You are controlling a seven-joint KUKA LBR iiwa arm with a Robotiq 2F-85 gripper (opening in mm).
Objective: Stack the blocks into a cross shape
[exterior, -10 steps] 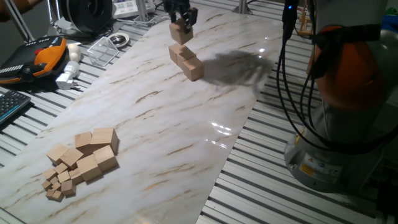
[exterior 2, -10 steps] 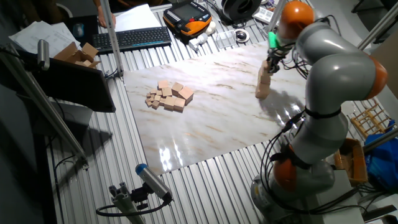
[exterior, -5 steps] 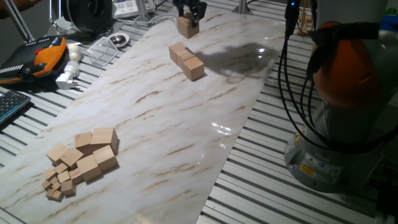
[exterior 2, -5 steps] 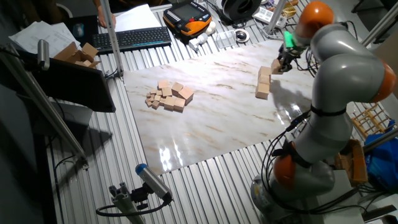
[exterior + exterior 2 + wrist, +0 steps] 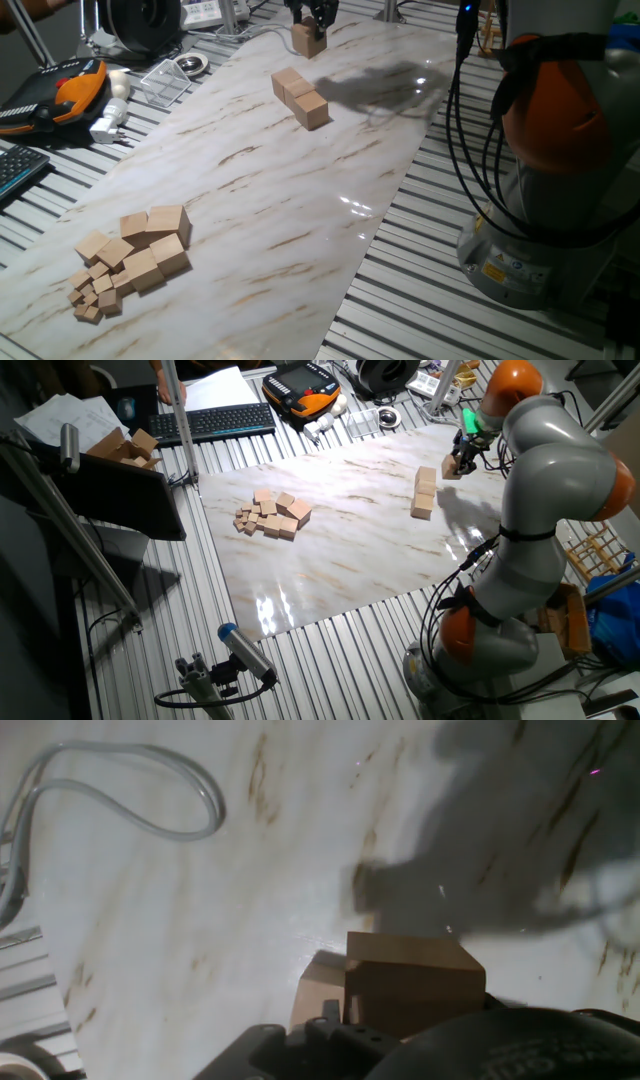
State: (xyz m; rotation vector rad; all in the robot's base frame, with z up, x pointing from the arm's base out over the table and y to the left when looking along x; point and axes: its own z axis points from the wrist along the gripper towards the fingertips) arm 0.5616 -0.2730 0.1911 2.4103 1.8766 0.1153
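At the far end of the table [image 5: 300,210] we see the gripper [image 5: 311,22] closed on a block [image 5: 306,40]. A row of blocks [image 5: 299,96] lies nearer. A pile of cubes [image 5: 130,255] sits near left.

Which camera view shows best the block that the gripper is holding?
The hand view: the held block fills the foreground. In one fixed view it is small under the gripper; in the other fixed view it is tiny.
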